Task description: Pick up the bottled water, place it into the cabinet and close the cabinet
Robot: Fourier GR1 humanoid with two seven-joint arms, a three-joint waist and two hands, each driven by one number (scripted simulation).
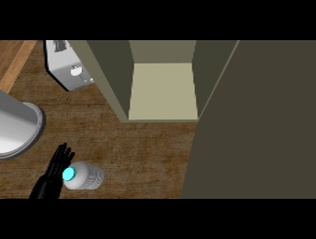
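Nearest to me, at the lower left of the head view, I see one robot hand (52, 172) with its dark fingers stretched straight and held together, flat against the left side of the bottle (82, 176); by its place in the view I take it for my left robot hand, and no other hand shows. The fingers are extended and not wrapped round anything, so I judge this as lining up beside the bottle before closing on it, not a hold. The bottle stands upright on the wooden counter (140, 149), and I look straight down on its blue cap, which is why it reads as a small round shape. It sits well short of the cabinet, so the pick is not yet done. Further off, the cabinet (161, 88) stands open with its pale shelf bare, ready to take the bottle, and its door (264, 121) swings out to the right, leaving the approach from the left free. Beyond, at the upper left, a white fixture (69, 70) lies by the cabinet wall; I cannot tell what it is.
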